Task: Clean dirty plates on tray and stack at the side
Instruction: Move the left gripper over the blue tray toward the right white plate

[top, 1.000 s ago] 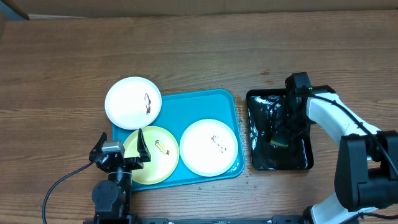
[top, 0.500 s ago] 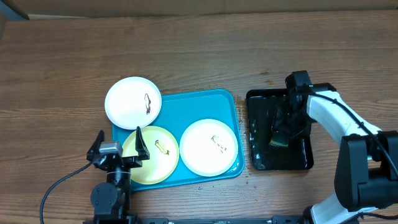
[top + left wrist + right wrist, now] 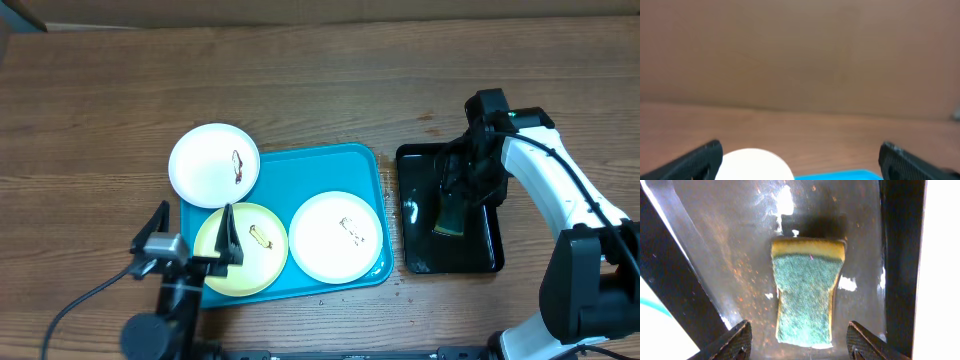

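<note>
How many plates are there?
3: a white plate overlapping the tray's far-left corner, a yellow-green plate on its near-left, a second white plate on its right. None seem hidden.

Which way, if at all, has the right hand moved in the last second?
Yes. In the overhead view the right hand has shifted toward the far edge of the black tray, above the sponge.

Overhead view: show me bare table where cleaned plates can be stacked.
Free: table beyond the blue tray and black tray, and left of the overhanging white plate. Crowded: the blue tray itself; the gap between trays is narrow.
</note>
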`<move>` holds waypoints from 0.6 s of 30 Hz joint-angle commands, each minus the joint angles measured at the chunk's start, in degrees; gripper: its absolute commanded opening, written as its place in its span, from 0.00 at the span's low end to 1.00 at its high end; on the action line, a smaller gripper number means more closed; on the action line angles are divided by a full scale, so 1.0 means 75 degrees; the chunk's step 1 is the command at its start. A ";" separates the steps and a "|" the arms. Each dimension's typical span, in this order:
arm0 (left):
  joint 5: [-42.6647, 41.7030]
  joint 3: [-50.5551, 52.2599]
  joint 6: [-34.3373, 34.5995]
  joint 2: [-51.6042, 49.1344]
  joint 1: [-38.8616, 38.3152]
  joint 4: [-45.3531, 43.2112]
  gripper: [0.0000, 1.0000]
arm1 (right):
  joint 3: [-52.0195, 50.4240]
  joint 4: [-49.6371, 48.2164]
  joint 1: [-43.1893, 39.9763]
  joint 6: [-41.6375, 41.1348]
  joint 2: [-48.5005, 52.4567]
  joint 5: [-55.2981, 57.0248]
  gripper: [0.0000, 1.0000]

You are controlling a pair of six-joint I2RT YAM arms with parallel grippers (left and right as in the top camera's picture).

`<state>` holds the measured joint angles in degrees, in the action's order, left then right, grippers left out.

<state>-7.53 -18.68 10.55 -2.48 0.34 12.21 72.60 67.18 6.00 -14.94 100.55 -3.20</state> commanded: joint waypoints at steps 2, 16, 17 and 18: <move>-0.2267 -0.2806 0.0825 -0.1020 -0.0044 0.2419 1.00 | 0.0114 0.0149 -0.0009 0.0012 -0.0242 -0.0070 0.62; -0.4427 -0.5161 0.1754 -0.3657 -0.0052 0.6694 1.00 | 0.0114 0.0210 -0.0009 0.0015 -0.0242 -0.0099 0.79; -0.4389 -0.5161 0.1894 -0.3736 -0.0050 0.6796 1.00 | 0.0114 0.0251 -0.0009 0.0017 -0.0242 -0.0099 0.79; -0.4246 -0.5161 0.2072 -0.3815 -0.0050 0.6918 1.00 | 0.0114 0.0268 -0.0009 0.0015 -0.0242 -0.0099 0.79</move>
<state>-37.32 -56.01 21.58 -29.39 0.34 62.83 72.64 68.90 6.00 -14.94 100.55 -3.70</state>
